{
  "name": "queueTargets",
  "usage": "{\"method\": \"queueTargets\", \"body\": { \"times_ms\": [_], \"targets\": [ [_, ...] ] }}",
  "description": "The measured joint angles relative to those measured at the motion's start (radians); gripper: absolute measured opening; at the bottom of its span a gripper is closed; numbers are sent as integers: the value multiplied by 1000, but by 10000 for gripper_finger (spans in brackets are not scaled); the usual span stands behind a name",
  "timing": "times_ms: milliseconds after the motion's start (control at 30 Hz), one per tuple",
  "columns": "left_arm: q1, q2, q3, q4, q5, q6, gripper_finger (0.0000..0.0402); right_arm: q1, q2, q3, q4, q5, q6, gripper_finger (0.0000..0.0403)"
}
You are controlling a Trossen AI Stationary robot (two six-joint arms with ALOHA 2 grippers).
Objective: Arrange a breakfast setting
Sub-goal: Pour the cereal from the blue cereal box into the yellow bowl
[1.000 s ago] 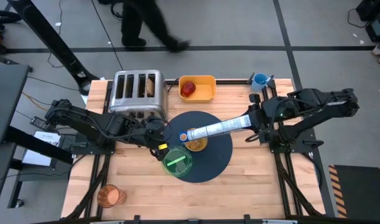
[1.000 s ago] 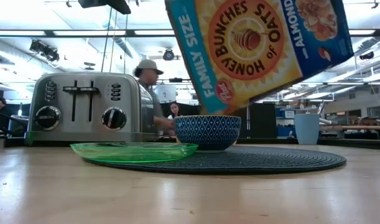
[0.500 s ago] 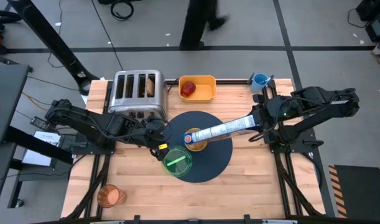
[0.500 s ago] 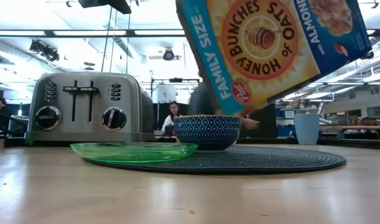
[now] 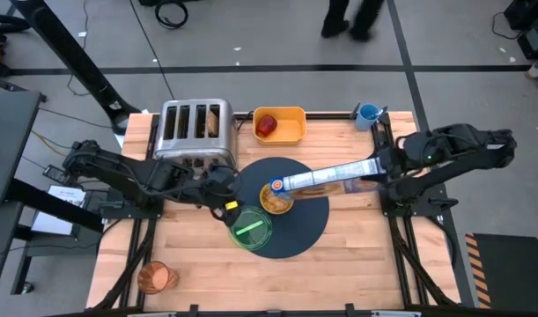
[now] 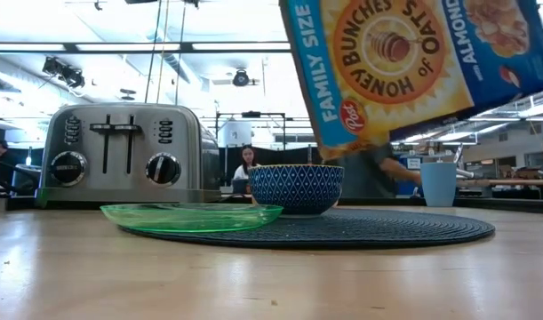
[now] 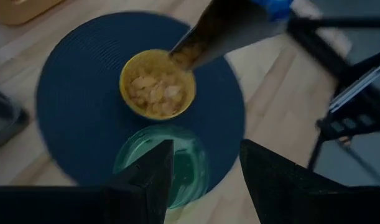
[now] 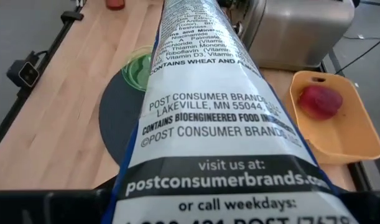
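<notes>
One right gripper (image 5: 380, 169) apparently clamps cereal box (image 5: 326, 180).

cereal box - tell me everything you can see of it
The cereal box is a family-size cardboard box of Honey Bunches of Oats with almonds, blue-edged with a yellow and orange front and small print on its narrow white side. The right gripper holds its far end; the grip itself is hidden. The box hangs tilted in the air, its open end down over the small bowl on the dark round mat. That bowl already has cereal in it. Only the gripper touches the box.
</notes>
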Motion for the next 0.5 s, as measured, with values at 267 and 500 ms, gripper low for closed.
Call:
{"method": "queueTargets", "body": {
  "times_ms": [267,500],
  "targets": [
    [24,-51,0,158,-65,20,189,0,-172,-151,121,-18,29,185],
    [29,-91,0,382,-107,152,189,0,-336,-289,223,-18,82,185]
  ]
}}
